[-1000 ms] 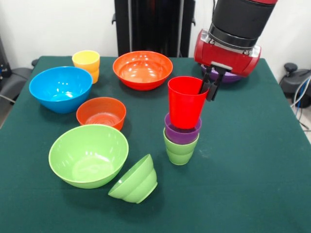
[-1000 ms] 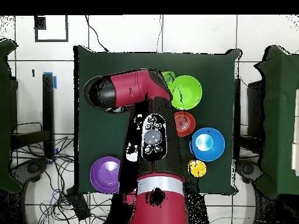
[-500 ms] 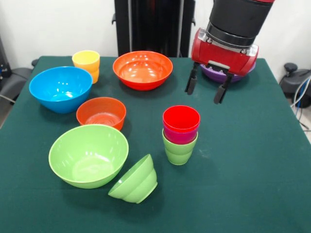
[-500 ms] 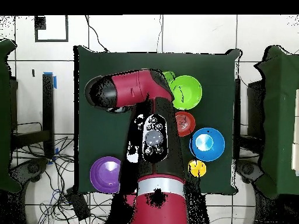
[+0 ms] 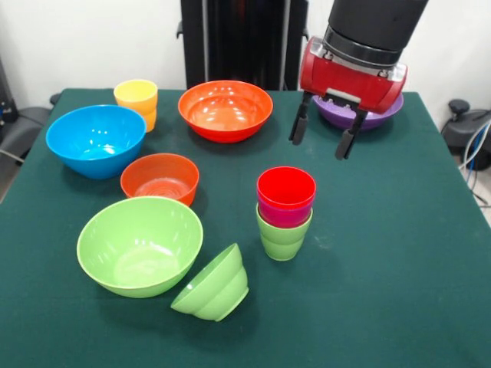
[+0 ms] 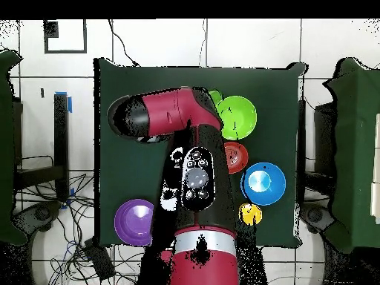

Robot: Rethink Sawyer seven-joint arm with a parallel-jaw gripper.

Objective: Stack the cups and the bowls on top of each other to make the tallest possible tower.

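A short tower point(image 5: 285, 215) stands mid-table: a red cup point(image 5: 285, 188) nested in a purple cup, whose rim just shows, inside a light green cup point(image 5: 282, 239). My gripper point(image 5: 321, 136) hangs open above and behind it, holding nothing. The yellow cup point(image 5: 136, 100) stands alone at the far left. Loose bowls lie around: blue point(image 5: 96, 138), large orange point(image 5: 225, 109), small orange-red point(image 5: 159, 178), large green point(image 5: 140, 244), and a small green one point(image 5: 213, 285) tipped on its side. A purple bowl point(image 5: 360, 115) sits behind the gripper. From overhead the arm point(image 6: 194, 171) hides the tower and gripper.
The overhead view shows the green bowl point(image 6: 237, 117), small orange-red bowl point(image 6: 235, 157), blue bowl point(image 6: 263, 183) and yellow cup point(image 6: 251, 214) along one table side, with the purple bowl point(image 6: 134, 220) on the other. Green cloth point(image 5: 399, 253) covers the table.
The gripper opened and let go of the red cup, which dropped down into the purple cup. The gripper then rose and drew back slightly.
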